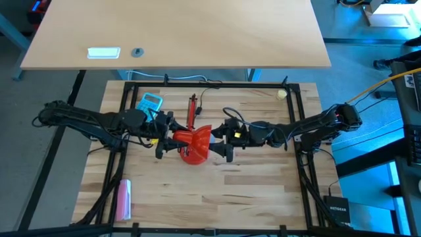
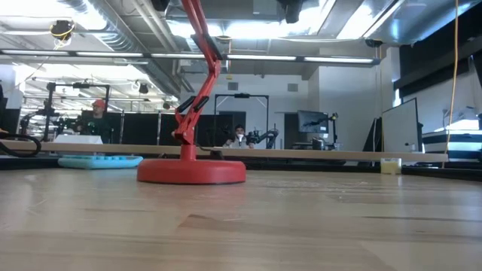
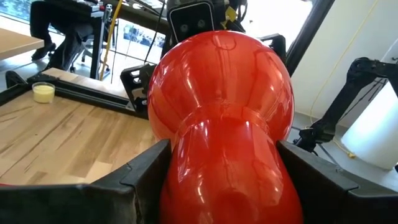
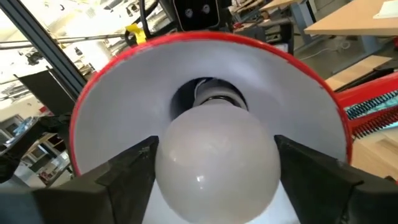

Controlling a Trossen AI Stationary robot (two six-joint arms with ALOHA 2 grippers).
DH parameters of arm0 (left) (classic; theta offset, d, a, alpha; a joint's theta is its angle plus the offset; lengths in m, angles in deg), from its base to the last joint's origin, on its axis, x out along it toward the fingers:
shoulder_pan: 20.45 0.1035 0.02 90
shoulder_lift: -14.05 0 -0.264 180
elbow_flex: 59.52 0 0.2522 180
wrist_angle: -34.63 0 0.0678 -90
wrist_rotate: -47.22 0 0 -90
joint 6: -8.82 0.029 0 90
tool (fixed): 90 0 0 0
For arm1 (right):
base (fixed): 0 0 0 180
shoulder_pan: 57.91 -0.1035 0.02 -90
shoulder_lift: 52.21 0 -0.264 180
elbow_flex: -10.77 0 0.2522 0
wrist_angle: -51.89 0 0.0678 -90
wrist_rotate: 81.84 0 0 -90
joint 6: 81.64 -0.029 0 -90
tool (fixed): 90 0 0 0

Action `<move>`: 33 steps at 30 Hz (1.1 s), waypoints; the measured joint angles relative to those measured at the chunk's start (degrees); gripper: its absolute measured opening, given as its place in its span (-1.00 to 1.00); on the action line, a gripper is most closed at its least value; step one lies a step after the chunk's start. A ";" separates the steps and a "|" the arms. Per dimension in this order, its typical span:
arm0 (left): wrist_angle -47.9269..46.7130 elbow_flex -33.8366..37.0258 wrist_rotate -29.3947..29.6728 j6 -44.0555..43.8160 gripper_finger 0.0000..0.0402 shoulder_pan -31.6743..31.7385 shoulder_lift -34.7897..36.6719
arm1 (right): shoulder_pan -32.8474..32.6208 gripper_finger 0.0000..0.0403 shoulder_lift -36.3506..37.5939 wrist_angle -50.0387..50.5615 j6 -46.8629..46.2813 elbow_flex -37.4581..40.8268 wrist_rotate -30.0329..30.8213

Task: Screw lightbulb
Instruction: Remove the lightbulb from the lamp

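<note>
Seen from above, two dark robot arms meet at the middle of a wooden table, where a red desk lamp stands. The left gripper is closed around the narrow neck of the lamp's red shade, a finger pressed against each side. The right gripper is closing on the white lightbulb's frosted globe between its two fingers, the lightbulb sitting inside the shade's white interior with its base at the socket. From table height, the lamp's round red base sits flat on the wood. A small cup with yellowish contents lies well apart, near the far right corner.
</note>
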 joint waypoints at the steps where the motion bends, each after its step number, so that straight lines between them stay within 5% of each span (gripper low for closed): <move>1: 0.04 0.00 0.01 -0.08 0.21 0.00 0.00 | 0.01 0.50 -0.10 -0.19 0.02 0.00 -0.01; 8: -0.07 0.00 -0.01 -0.07 0.21 -0.02 0.04 | 0.04 0.19 -0.19 -0.09 2.51 0.00 -0.21; 14: -0.05 -0.07 -0.95 0.05 0.21 -0.02 0.04 | 0.06 0.13 -0.16 -0.23 11.17 -0.02 -0.90; 27: 0.15 -0.11 -1.64 -0.54 0.21 0.00 0.04 | -0.46 0.11 -0.12 -1.14 55.50 0.00 0.17; 33: 0.23 -0.11 -1.67 -0.99 0.21 0.00 0.09 | -1.24 0.11 -0.12 -1.14 84.84 0.00 3.26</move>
